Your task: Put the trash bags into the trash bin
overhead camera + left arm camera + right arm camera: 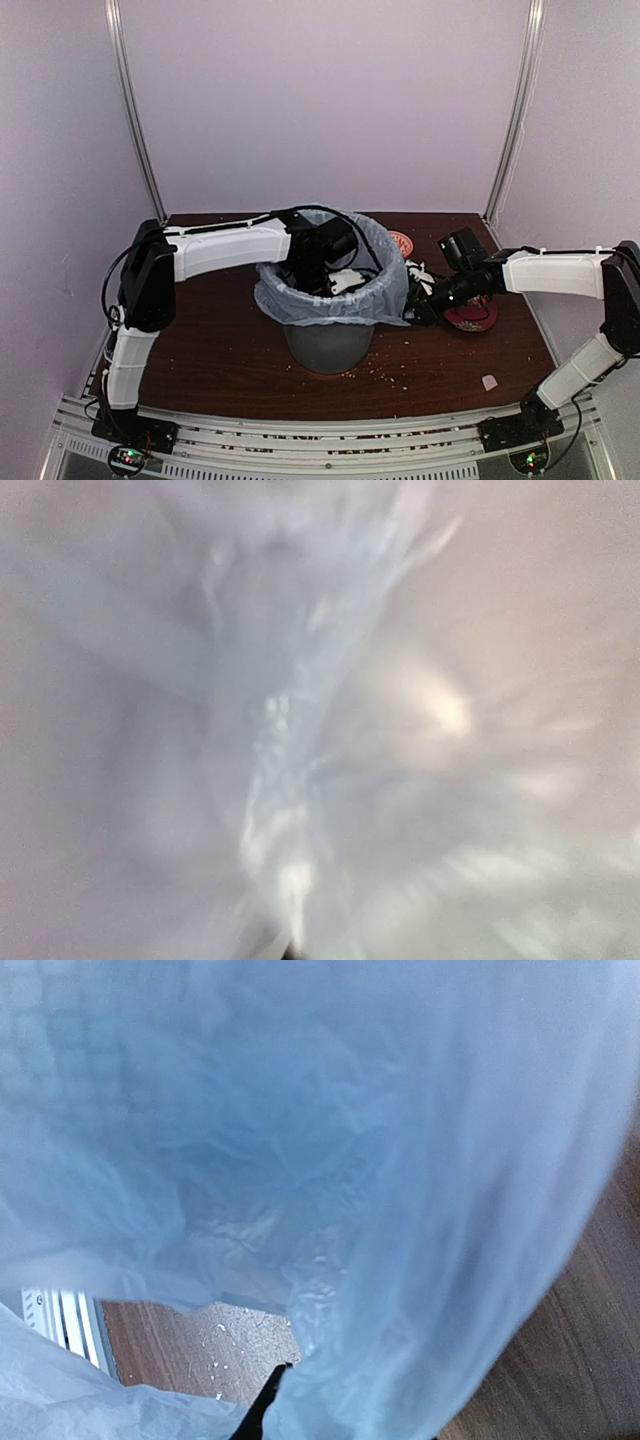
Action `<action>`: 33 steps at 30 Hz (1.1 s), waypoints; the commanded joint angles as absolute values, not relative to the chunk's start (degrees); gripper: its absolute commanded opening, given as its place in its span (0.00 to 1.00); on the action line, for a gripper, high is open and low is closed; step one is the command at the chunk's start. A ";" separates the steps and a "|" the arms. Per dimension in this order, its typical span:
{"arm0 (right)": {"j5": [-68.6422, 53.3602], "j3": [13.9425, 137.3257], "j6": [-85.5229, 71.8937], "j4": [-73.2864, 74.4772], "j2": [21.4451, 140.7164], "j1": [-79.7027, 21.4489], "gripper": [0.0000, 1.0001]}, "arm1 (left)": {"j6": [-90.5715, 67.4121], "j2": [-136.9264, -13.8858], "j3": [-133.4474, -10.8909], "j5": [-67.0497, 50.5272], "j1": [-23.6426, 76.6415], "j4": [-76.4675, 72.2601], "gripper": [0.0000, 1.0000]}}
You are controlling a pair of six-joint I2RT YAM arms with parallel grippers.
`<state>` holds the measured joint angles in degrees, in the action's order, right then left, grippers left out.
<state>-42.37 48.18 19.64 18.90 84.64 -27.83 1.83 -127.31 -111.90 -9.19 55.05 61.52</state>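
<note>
The grey mesh trash bin [330, 345] stands mid-table. The pale blue trash bag [385, 285] lines it and is folded out over its rim. My left gripper [338, 258] reaches down inside the bin. The left wrist view shows only blurred bag film [280, 730], its creases bunching toward the jaws, which are shut on it. My right gripper [418, 308] is at the bin's right rim, under the overhanging film. In the right wrist view, bag film [400, 1160] covers nearly everything. Only one dark fingertip [262, 1405] pokes out beside it, and the other finger is hidden.
A flat red dish [472, 316] lies under the right forearm. A small red-patterned bowl [400, 241] sits behind the bin. Crumbs [390, 375] dot the brown table in front of the bin, and a small pale scrap [489, 381] lies near the right front.
</note>
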 commanded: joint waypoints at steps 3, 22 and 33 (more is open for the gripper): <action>-42.12 49.13 20.06 19.07 83.06 -27.66 0.26 | 1.57 -120.92 -114.20 -8.26 54.51 61.08 0.07; -41.74 48.86 19.55 18.42 81.71 -27.69 0.27 | 0.54 -99.94 -104.63 -18.19 52.56 45.36 0.44; -41.77 48.65 20.03 18.28 81.55 -27.28 0.29 | -15.98 -65.21 -66.62 5.83 49.69 20.86 0.78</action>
